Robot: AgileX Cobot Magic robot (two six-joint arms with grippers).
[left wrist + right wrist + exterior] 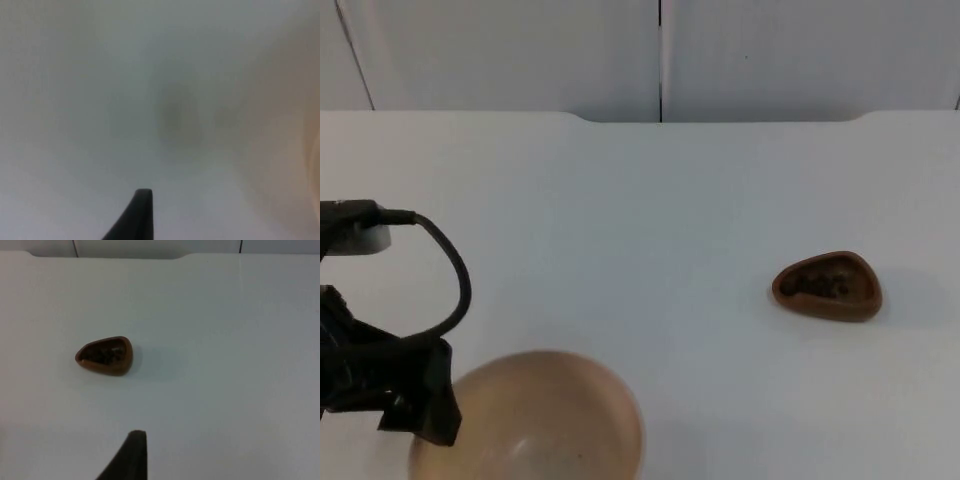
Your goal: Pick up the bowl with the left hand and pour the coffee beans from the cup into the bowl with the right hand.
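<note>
A tan bowl (545,415) sits at the table's front left, its inside bare. My left gripper (420,412) is at the bowl's left rim, and I cannot tell whether it touches the rim. The left wrist view is blurred, with the bowl's pale wall (311,150) close by. A small brown teardrop-shaped cup (827,287) with dark coffee beans inside stands upright at the right of the table. In the right wrist view the cup (106,356) lies some way ahead of my right gripper (136,452), which is well apart from it.
The white table (650,220) runs back to the grey partition wall (660,55). Bare table lies between the bowl and the cup.
</note>
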